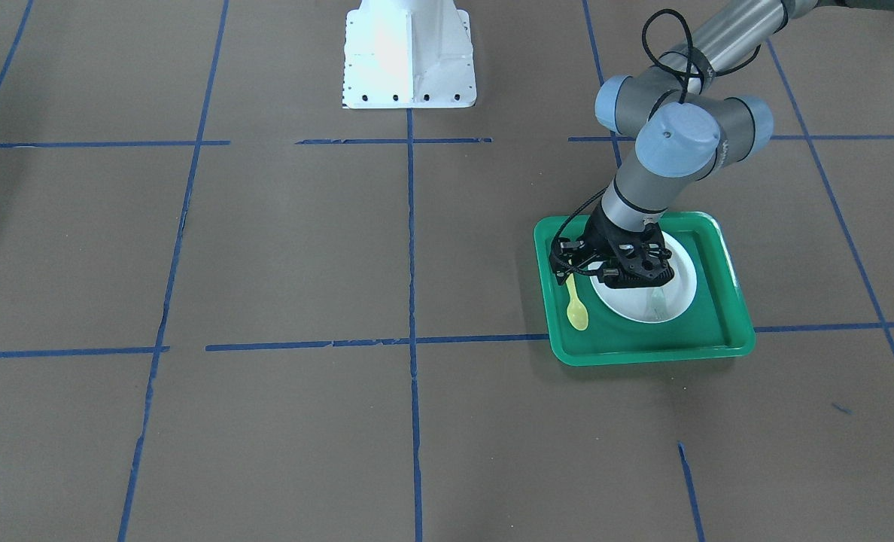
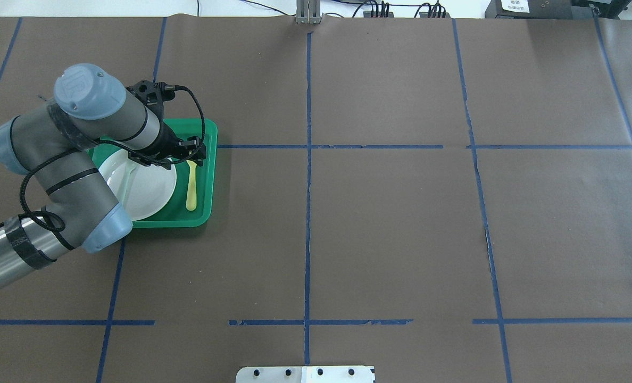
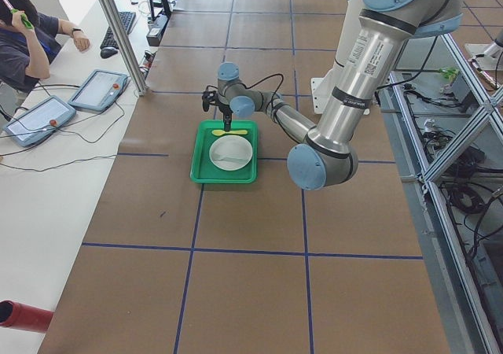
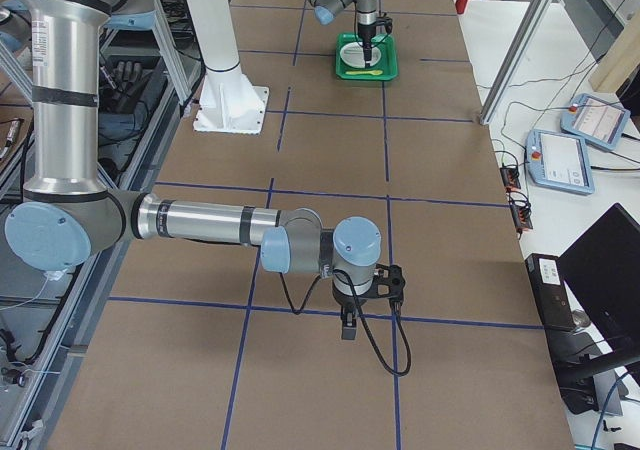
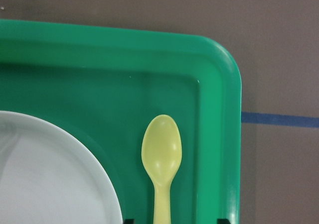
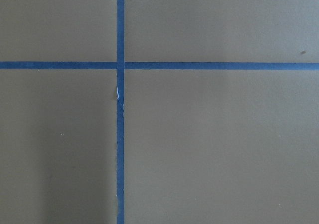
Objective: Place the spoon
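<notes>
The pale-yellow spoon (image 1: 577, 307) lies flat on the floor of the green tray (image 1: 725, 339), beside the white plate (image 1: 680, 290), with its bowl toward the tray's far corner. My left gripper (image 1: 573, 269) hovers over the spoon's handle end with jaws open. In the left wrist view the spoon (image 5: 161, 159) lies between the two fingertips (image 5: 128, 220), which stand wide apart and clear of it. In the overhead view the spoon (image 2: 191, 186) is right of the plate (image 2: 151, 197). My right gripper (image 4: 346, 315) hangs over bare table far from the tray; I cannot tell its state.
A grey-green fork (image 1: 658, 301) lies on the plate. The tray's raised rim (image 5: 227, 134) runs close beside the spoon. The white robot base (image 1: 408, 56) stands at mid table. Blue tape lines (image 6: 119, 134) cross the brown table cover.
</notes>
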